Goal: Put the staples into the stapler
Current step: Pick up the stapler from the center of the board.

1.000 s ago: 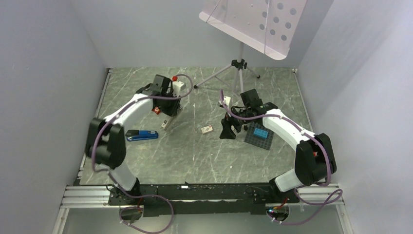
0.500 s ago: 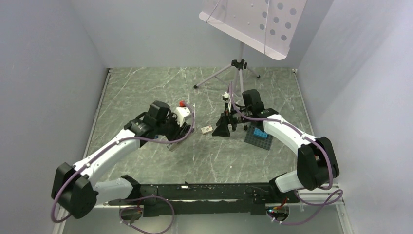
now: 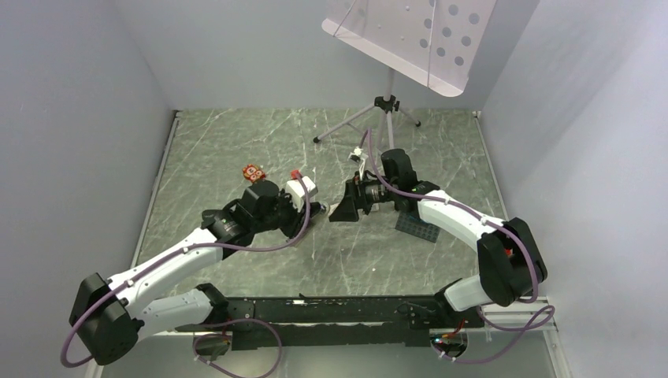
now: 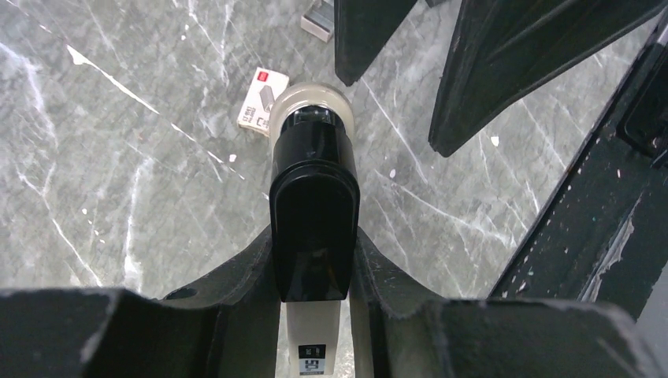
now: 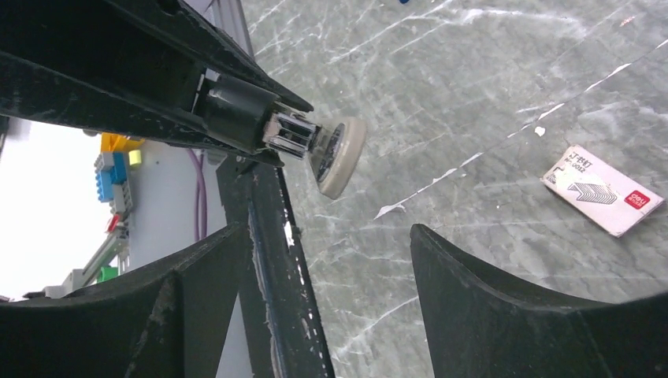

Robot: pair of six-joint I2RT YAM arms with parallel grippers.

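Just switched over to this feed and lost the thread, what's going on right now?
The left gripper is shut on the black-and-cream stapler, holding it over the table. The right gripper is open and empty, facing the stapler's front end. A white staple box lies on the table below, and a small silver-grey block, probably the staples, sits just past it, untouched.

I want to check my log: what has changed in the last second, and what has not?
The left gripper, shut on the stapler, rose and moved closer to the centre. The right gripper, open, moved left to meet it. Nothing was visibly let go. The tripod and dark baseplate stayed.
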